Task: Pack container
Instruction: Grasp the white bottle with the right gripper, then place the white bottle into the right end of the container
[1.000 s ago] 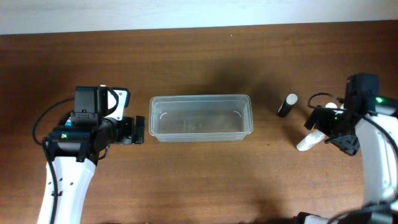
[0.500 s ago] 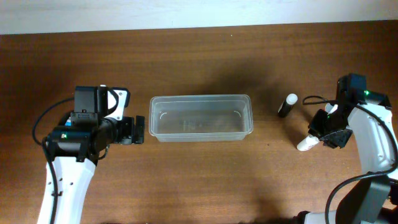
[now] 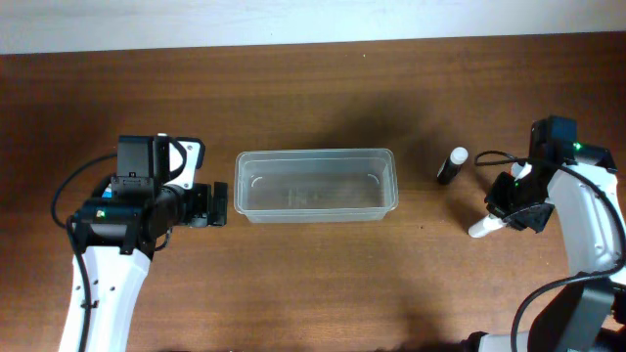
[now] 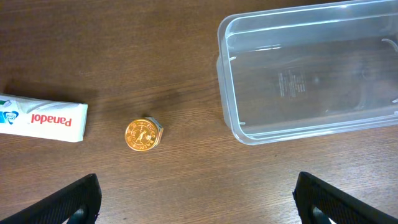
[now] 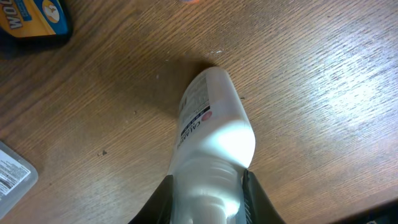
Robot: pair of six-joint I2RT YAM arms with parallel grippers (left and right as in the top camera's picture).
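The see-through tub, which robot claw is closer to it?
Left. The left claw sits open right beside the tub, at its left end; the right claw is well past its right end, gripping a white bottle.

The brown wooden table (image 3: 313, 284) carries the clear container (image 3: 315, 185) at its centre. My left wrist camera shows a Panadol box (image 4: 42, 118) lying flat, with a small gold-lidded jar (image 4: 143, 134) near it; both are apart from the container. A small black-and-white tube (image 3: 452, 165) stands right of the container. The white bottle (image 5: 211, 134) in my right gripper (image 5: 208, 199) is upright, and its far end appears to touch the wood.
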